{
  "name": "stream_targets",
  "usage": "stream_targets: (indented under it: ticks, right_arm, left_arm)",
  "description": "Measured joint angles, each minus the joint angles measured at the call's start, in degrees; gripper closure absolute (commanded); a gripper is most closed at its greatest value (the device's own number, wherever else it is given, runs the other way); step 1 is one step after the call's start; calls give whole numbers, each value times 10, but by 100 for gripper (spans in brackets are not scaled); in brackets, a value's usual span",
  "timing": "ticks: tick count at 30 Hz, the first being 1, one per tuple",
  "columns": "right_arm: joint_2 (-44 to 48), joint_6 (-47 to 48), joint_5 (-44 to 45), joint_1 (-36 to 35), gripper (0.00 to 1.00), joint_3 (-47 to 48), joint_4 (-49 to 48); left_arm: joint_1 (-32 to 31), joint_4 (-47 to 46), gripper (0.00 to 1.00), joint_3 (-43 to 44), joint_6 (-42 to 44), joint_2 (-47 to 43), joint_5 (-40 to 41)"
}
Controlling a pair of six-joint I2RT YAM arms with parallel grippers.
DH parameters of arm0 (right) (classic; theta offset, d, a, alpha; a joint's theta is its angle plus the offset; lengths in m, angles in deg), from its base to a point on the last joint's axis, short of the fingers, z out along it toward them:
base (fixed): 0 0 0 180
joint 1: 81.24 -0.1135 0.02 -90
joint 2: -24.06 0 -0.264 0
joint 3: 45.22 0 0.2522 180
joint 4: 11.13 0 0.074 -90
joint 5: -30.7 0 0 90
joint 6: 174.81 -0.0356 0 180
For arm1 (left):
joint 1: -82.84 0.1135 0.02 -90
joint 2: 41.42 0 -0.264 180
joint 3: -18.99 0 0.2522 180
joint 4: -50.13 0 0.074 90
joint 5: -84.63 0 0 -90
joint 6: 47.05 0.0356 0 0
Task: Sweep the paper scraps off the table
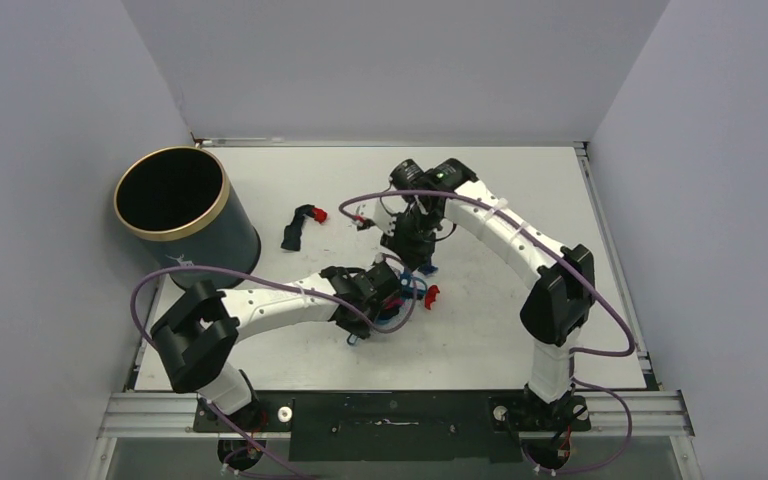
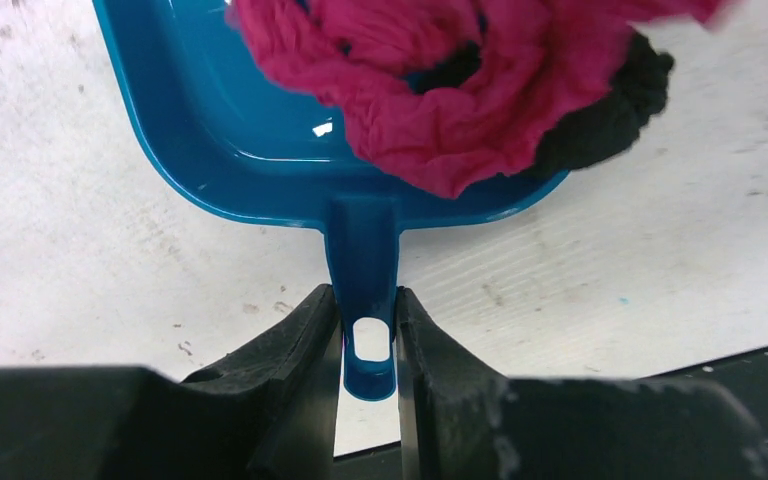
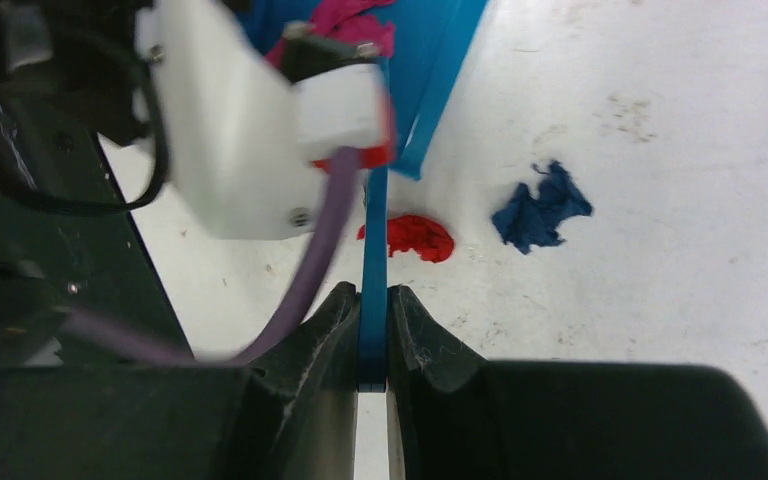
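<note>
From above, the flat white table (image 1: 520, 330) carries a black cylindrical bin with a gold rim (image 1: 185, 205) at its far left corner. The left gripper (image 1: 392, 288) and right gripper (image 1: 415, 240) meet near the middle of the table; how their jaws stand cannot be told from here. A long black crumpled paper scrap (image 1: 293, 232) and a small red paper scrap (image 1: 318, 214) lie touching, between the bin and the grippers. A second red scrap (image 1: 431, 294) lies just right of the left gripper.

From the left wrist, the left gripper (image 2: 368, 335) has its jaws pressed on the slotted handle of a blue plastic dustpan (image 2: 210, 120). A big magenta-pink paper wad (image 2: 430, 90) fills the pan, with a black paper lump (image 2: 610, 110) on its right, overhanging the rim.

From the right wrist, the right gripper (image 3: 372, 340) clamps a thin blue plastic brush handle (image 3: 372, 250). On the table beyond, the second red scrap (image 3: 415, 238) lies just beside that handle, and a dark blue crumpled scrap (image 3: 542, 208) sits near it to the right, apart from it
</note>
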Motion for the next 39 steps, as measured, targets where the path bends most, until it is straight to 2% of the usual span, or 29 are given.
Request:
stream_targets:
  ticks: [8,16,21,29,39]
  right_arm:
    - [0,-29,-10,82,95,62,-10]
    - [3,-36,60,98,95,70,-24]
    - [3,-36,138,126,95,78,-50]
    - [-17,-49,208,128,95,55,-94]
    - [-53,-79,166,122,95,1,-97]
  left_arm:
    - [-13,-73,100,-22,13,-64,10]
    - [-14,-73,100,-26,19,-72,14]
    - [-27,-26,100,-12,16,-69,7]
    - [-76,54,100,58,9,-7,-34]
    - [-73,78,100,102,16,92,-58]
